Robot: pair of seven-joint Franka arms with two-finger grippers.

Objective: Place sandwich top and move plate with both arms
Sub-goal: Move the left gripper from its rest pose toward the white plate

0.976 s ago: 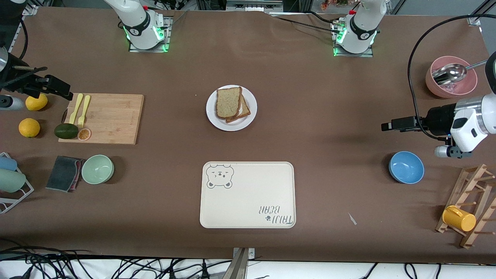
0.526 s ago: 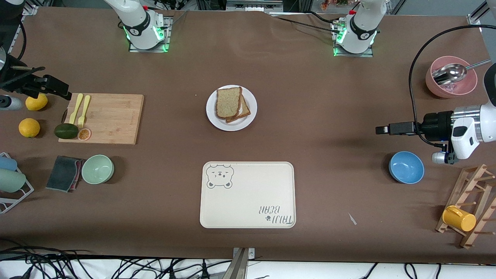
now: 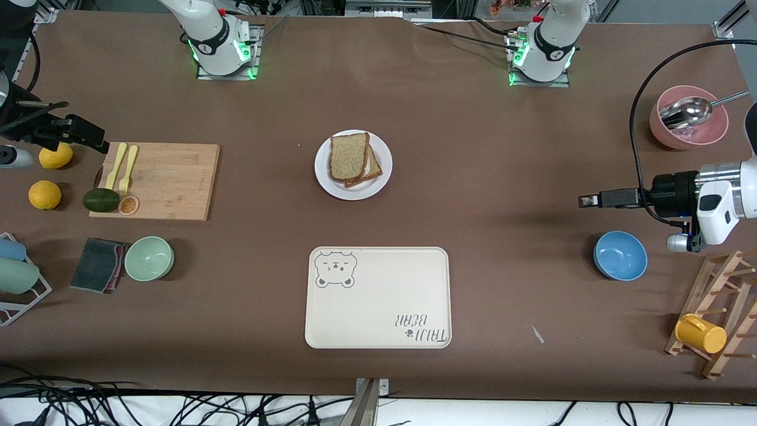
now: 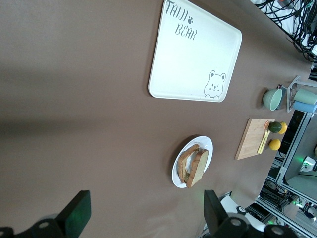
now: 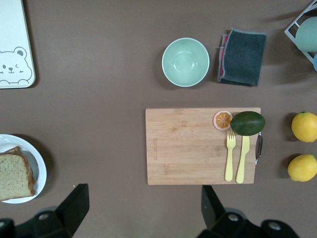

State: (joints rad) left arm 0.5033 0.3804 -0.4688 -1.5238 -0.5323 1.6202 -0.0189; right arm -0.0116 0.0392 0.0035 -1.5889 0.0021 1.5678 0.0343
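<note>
Here we see the left pincer (image 3: 585, 201) gaping, empty, above bare tabletop (image 3: 502, 177) toward the left arm's end from the plate (image 3: 381, 177). The right pincer (image 3: 100, 144), likewise spread and empty, hangs over the cutting board's (image 3: 171, 180) edge. The sandwich top (image 3: 348, 155) lies on the plate.
</note>
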